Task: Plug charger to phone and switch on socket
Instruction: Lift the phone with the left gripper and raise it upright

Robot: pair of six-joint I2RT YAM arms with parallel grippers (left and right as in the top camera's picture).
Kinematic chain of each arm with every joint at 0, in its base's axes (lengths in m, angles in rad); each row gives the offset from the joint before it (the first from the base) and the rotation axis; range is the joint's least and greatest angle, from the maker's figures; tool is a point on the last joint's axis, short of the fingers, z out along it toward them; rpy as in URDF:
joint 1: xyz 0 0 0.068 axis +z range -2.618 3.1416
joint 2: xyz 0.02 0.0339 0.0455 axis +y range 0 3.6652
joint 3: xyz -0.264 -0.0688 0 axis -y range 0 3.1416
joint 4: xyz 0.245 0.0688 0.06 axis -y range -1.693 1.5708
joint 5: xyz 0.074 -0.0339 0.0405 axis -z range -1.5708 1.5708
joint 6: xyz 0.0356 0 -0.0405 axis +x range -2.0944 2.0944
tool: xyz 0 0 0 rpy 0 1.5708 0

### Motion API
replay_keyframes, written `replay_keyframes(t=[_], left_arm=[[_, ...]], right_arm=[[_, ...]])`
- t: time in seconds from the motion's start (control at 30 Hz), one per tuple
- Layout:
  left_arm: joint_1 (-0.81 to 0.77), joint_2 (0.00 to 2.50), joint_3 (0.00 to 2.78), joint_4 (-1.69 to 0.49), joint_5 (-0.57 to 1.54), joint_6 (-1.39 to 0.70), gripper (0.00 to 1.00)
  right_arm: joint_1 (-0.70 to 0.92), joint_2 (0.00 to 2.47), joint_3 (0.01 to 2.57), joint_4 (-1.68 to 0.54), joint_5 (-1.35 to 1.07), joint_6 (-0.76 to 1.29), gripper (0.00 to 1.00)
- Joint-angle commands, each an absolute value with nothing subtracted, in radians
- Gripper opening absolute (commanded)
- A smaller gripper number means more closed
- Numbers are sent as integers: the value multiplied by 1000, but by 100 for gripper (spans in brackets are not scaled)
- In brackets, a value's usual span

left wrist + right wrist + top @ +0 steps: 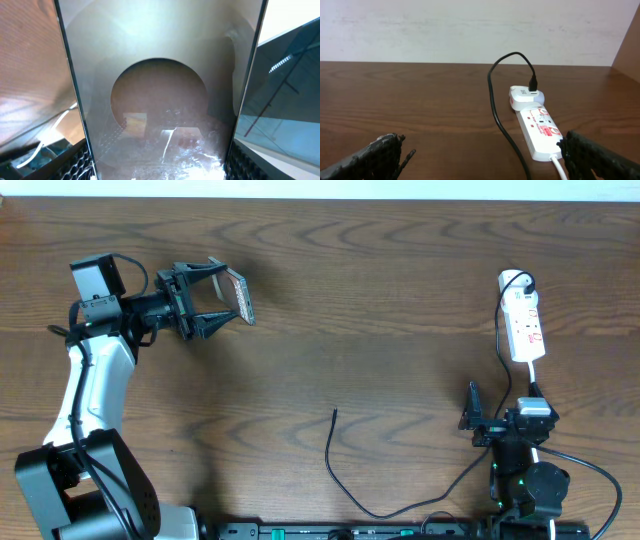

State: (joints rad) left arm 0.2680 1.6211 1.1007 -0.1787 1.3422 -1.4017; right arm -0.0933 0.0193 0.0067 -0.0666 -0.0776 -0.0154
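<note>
Left gripper (228, 293) clamps the phone (243, 298) by its edges at the left of the table (380, 300); right gripper (481, 145) gapes wide just short of the socket (524, 325), the charger (329, 452) tip lying loose mid-table

The left hand (227, 293), reaching forward, seems clamped partway; the right hand (487, 157) stands spread wide, held well above the table.

Counter (380, 330): we see dark brown wood, its grain running lengthwise.
Wall (470, 30): we see it plain and off-white behind the far edge.
Panel (630, 50): we see tan board at right.
Light: we find it soft and even.
</note>
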Motion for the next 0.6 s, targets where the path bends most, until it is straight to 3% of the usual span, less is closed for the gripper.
replay_keyframes(t=[0.0,0.57], left_arm=[[271,1599,1131,-173,1436,-1440,7],[271,1599,1131,-174,1511,-1529,7]], right_arm=[[-90,16,6,-71,-77,-16,99],[-90,16,6,-71,-77,-16,99]])
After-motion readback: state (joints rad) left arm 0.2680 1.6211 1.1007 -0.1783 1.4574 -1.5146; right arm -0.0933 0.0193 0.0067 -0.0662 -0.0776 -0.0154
